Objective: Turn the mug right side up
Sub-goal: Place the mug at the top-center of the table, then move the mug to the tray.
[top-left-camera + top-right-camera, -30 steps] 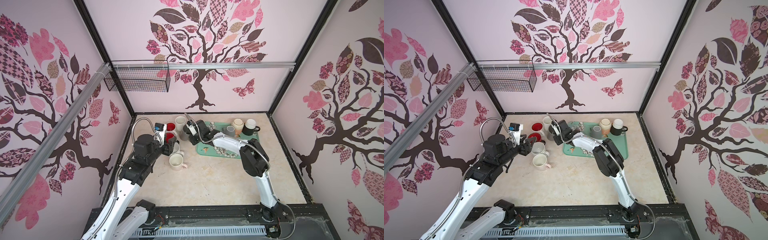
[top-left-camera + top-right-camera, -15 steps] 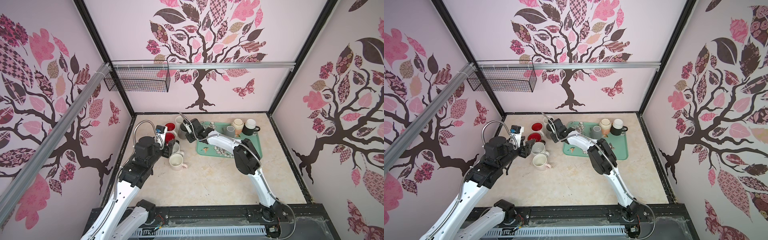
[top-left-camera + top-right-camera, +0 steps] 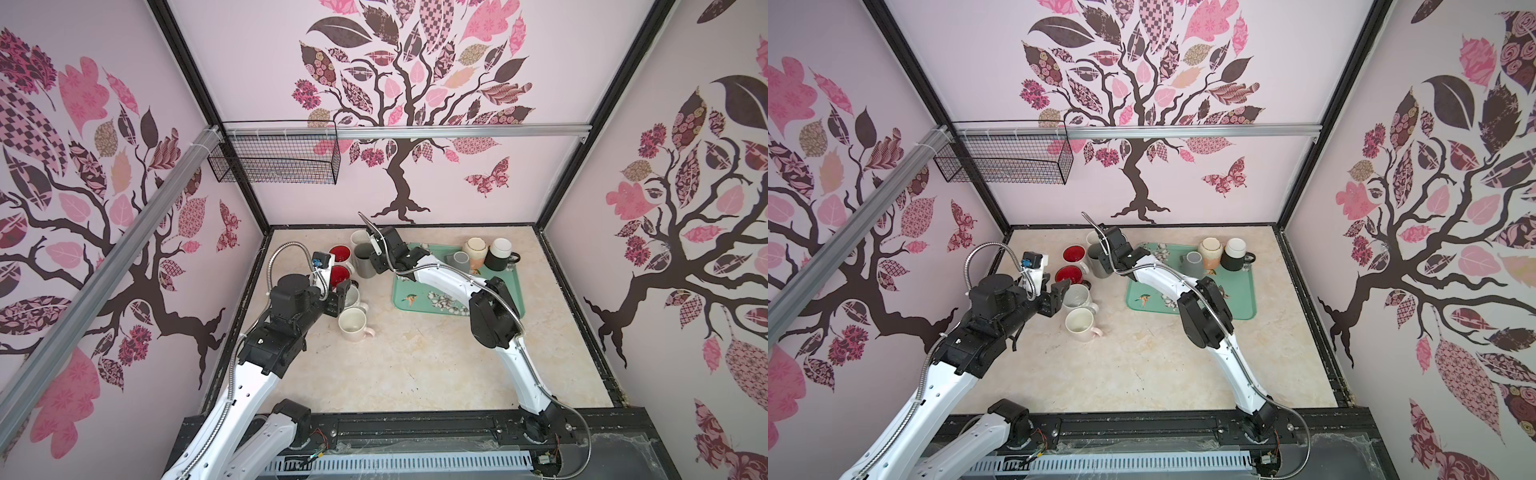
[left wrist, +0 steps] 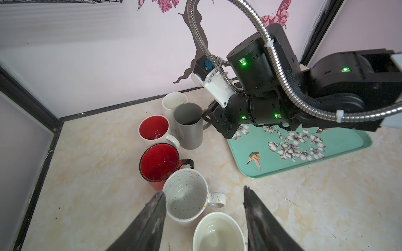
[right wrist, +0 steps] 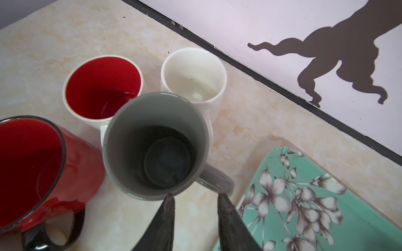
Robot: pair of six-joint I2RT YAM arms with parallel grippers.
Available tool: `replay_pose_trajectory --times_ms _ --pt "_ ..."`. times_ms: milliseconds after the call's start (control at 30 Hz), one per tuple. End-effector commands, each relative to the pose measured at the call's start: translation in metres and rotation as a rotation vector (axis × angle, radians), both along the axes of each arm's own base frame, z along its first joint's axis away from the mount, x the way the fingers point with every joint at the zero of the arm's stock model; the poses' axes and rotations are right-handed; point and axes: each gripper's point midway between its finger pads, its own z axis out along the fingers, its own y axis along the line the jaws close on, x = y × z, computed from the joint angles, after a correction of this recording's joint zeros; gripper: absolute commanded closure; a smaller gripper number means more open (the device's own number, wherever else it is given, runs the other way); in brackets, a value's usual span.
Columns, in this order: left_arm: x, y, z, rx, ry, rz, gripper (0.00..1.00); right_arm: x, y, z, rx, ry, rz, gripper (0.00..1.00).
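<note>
Right gripper [image 5: 196,194] hard to make out in top views; jaws parted, tips by grey mug [image 5: 152,141] handle. Left gripper [image 4: 203,190] spread, empty, by speckled mug [image 4: 185,200].

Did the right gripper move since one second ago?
Yes, slightly. In both top views the right gripper now sits a little farther toward the back wall, or higher, judged against the tray.

- Grey mug [image 5: 121,134]: glossy glazed ceramic.
- Red mug [image 5: 32,156] beside the grey mug: shiny glaze.
- Tray [image 5: 326,217] beside the grey mug: smooth, satin-finished.
- Worktop [image 3: 415,365]: polished, marble-look stone.
- Arm hose [image 4: 300,97]: ribbed bright metal.
</note>
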Motion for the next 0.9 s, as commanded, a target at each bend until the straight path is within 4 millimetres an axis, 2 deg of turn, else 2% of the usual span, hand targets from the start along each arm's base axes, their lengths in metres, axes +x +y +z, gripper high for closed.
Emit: replay_pose_trajectory --times_ms 0,133,267,400,533,633,733,867 --pt "0.002 -0.002 -0.008 0.002 0.0 -0.003 0.39 -0.009 -0.004 0.017 0.026 0.004 0.001 0.62" --pt "0.009 -0.008 -0.012 -0.017 0.002 -0.02 0.33 -0.023 -0.025 0.045 0.075 -0.032 -0.016 0.57" --pt "0.016 -0.032 -0.02 -0.046 0.06 -0.124 0.33 -0.028 -0.076 0.06 0.139 -0.014 -0.098 0.54" --pt "0.023 -0.053 -0.031 -0.082 0.15 -0.197 0.33 -0.018 -0.154 0.061 0.236 0.024 -0.257 0.51" --pt "0.028 -0.079 -0.039 -0.061 0.192 -0.252 0.34 -0.004 -0.238 0.047 0.36 0.123 -0.418 0.48" --pt "0.035 -0.106 -0.047 -0.031 0.241 -0.305 0.34 0.004 -0.281 0.033 0.446 0.196 -0.491 0.47" --pt "0.043 -0.134 -0.056 -0.016 0.298 -0.364 0.38 0.009 -0.299 0.022 0.481 0.232 -0.52 0.47" --pt "0.048 -0.165 -0.065 0.005 0.354 -0.42 0.42 0.011 -0.297 0.01 0.481 0.259 -0.508 0.48"
